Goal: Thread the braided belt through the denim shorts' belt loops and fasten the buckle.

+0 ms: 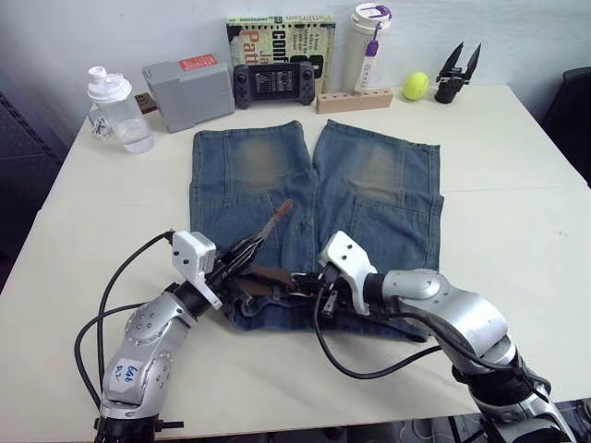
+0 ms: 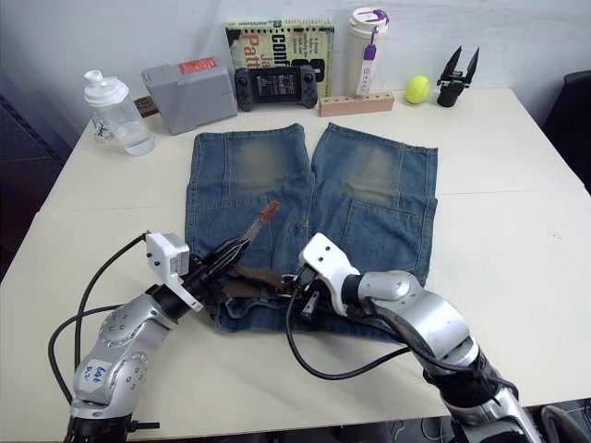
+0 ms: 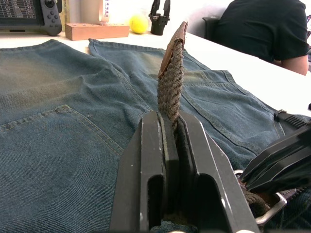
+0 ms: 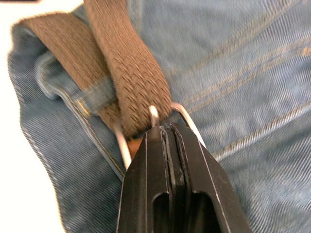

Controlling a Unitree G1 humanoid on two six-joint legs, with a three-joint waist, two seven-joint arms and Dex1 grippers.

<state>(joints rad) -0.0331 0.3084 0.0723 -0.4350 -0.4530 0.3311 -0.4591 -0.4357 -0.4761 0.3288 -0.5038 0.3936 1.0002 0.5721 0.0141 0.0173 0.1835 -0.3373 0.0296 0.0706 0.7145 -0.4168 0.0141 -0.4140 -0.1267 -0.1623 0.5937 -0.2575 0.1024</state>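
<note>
The denim shorts [image 1: 369, 185] lie flat on the table with the waistband nearest me. The braided belt [image 4: 131, 73] runs along that waistband and passes under a belt loop [image 4: 99, 90]. My left gripper [image 1: 247, 247] is shut on the belt near its free end. That end rises from the fingers, and the leather tip [image 3: 179, 36] points up and away over the left leg. My right gripper [image 4: 167, 130] is shut on the silver buckle [image 4: 188, 122] at the middle of the waistband, with the strap passing through the frame. The two grippers are close together.
Along the far table edge stand a clear bottle [image 1: 118, 113], a grey box [image 1: 189, 90], a game console [image 1: 274, 83], a book [image 1: 277, 37], a white tumbler [image 1: 367, 41], a wooden block [image 1: 354, 100], a tennis ball [image 1: 416, 86] and a spare black gripper [image 1: 457, 72]. A person in black [image 3: 265, 29] sits beyond the right side.
</note>
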